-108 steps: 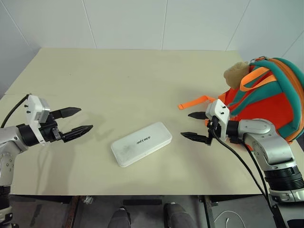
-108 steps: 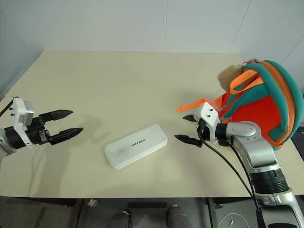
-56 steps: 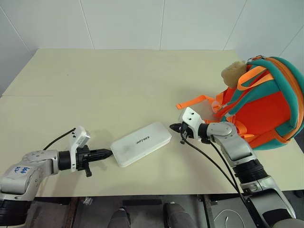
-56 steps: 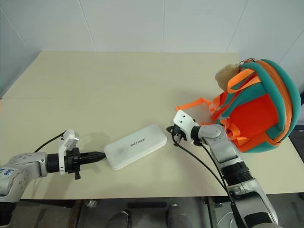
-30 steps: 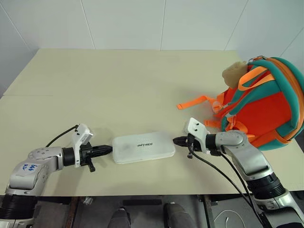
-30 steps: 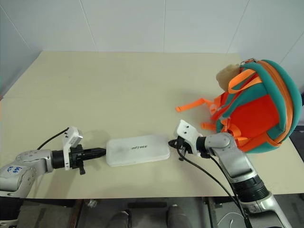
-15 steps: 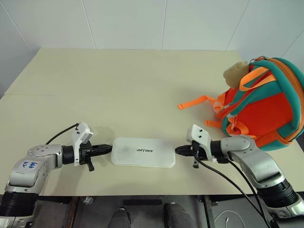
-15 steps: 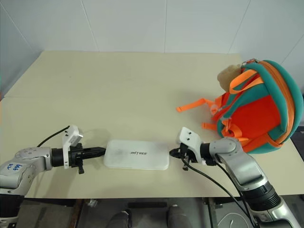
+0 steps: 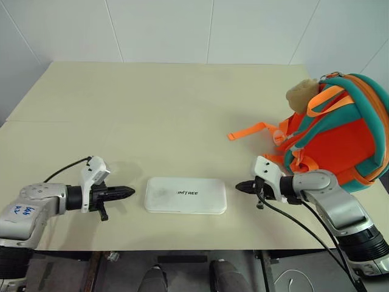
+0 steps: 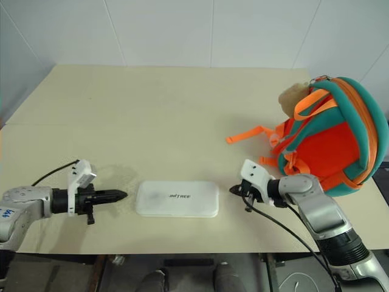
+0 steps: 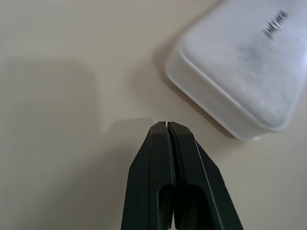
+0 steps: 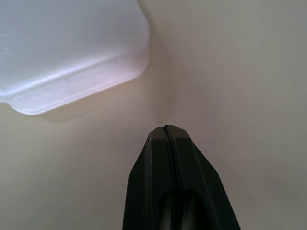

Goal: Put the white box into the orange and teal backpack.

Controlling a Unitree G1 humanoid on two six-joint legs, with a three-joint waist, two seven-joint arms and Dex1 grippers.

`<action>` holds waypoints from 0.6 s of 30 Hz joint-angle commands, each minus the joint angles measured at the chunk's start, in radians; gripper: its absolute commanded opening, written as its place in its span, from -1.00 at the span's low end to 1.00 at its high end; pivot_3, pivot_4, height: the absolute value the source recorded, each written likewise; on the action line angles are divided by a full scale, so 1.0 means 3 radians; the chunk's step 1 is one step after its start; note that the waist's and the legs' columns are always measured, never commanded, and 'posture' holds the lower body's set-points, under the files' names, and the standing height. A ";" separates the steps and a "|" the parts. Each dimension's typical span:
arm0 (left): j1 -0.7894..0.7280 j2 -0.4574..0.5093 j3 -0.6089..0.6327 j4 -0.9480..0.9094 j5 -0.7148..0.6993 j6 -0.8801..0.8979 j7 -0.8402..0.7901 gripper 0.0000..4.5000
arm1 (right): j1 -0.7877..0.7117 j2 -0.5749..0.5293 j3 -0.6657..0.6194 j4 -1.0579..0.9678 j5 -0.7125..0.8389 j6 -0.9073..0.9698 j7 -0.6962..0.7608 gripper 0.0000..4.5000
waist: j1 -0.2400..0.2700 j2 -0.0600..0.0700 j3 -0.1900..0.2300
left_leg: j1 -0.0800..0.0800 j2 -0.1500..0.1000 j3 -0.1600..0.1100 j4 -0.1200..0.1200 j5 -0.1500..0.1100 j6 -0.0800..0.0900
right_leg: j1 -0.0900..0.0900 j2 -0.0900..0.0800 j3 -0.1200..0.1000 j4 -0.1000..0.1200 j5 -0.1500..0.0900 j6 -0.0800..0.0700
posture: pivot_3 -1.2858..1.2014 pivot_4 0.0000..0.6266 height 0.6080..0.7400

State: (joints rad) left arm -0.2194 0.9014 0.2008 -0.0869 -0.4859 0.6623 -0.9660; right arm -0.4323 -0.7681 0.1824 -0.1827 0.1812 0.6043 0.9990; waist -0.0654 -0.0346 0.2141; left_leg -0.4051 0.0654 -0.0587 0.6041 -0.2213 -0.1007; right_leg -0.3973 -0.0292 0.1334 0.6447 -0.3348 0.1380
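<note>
1. one box [image 9: 186,195], one backpack [image 9: 336,137], one table [image 9: 158,109], and my two grippers
2. the box is flat, white, rectangular with rounded corners, with small dark lettering on its top; it lies flat on the table near the front edge, its long sides along that edge
3. my left gripper [image 9: 128,192] has its two black fingers pressed together, holding nothing; its tip points at the box's left end, just short of it, not touching
4. my right gripper [image 9: 239,185] is likewise pressed together and empty, its tip aimed at the box's right end with a small gap between
5. the backpack is orange with teal edging, standing at the table's right side, well apart from the box; one tan plush toy [image 9: 302,93] sits at its top and an orange strap [image 9: 251,130] trails onto the table
</note>
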 commanded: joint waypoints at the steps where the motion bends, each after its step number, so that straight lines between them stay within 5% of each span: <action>1: -0.0178 0.0017 0.0193 0.0106 -0.0160 0.0218 0.0059 -0.81 | -0.0116 -0.0045 -0.0154 -0.0002 0.0044 -0.0081 0.0010 -0.72 | 0.0010 0.0000 0.0000 | 0.0000 0.0000 0.0000 0.0001 0.0000 0.0000 | 0.0000 0.0000 0.0000 0.0001 0.0000 0.0000 | 0.03 -0.52 1.00; 12: -0.0329 0.0269 0.0273 0.0161 -0.0808 0.1408 -0.0150 0.65 | -0.0164 0.0004 -0.0138 0.0030 0.0037 -0.0109 -0.0040 0.91 | 0.0016 0.0000 0.0000 | -0.0001 0.0000 0.0002 0.0000 -0.0005 0.0001 | -0.0001 0.0000 0.0001 -0.0001 -0.0002 0.0003 | 0.03 -0.52 1.00; 14: -0.0470 0.0295 0.0234 0.0328 -0.0934 0.1949 -0.0072 0.93 | -0.0159 0.0015 -0.0130 0.0015 0.0043 -0.0100 -0.0051 1.00 | 0.0016 0.0001 0.0001 | 0.0000 0.0000 0.0002 0.0000 -0.0005 0.0001 | -0.0002 0.0000 0.0001 0.0000 -0.0003 0.0002 | 0.03 -0.52 1.00; 18: -0.0806 0.0150 0.0322 0.0585 -0.1178 0.2778 0.0083 0.93 | -0.0150 0.0043 -0.0116 -0.0001 0.0042 -0.0088 -0.0074 1.00 | 0.0030 0.0000 0.0001 | -0.0001 0.0000 0.0000 0.0007 -0.0006 0.0002 | -0.0001 0.0004 0.0000 0.0004 -0.0003 0.0002 | 0.03 -0.52 1.00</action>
State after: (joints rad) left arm -0.4403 0.9533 0.2670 0.0847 -0.8001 1.4241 -0.9535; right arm -0.4676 -0.7559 0.1658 -0.1568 0.1857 0.5876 0.9840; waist -0.0564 -0.0344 0.2144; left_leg -0.4056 0.0652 -0.0589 0.6064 -0.2230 -0.1002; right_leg -0.3974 -0.0282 0.1335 0.6458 -0.3357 0.1389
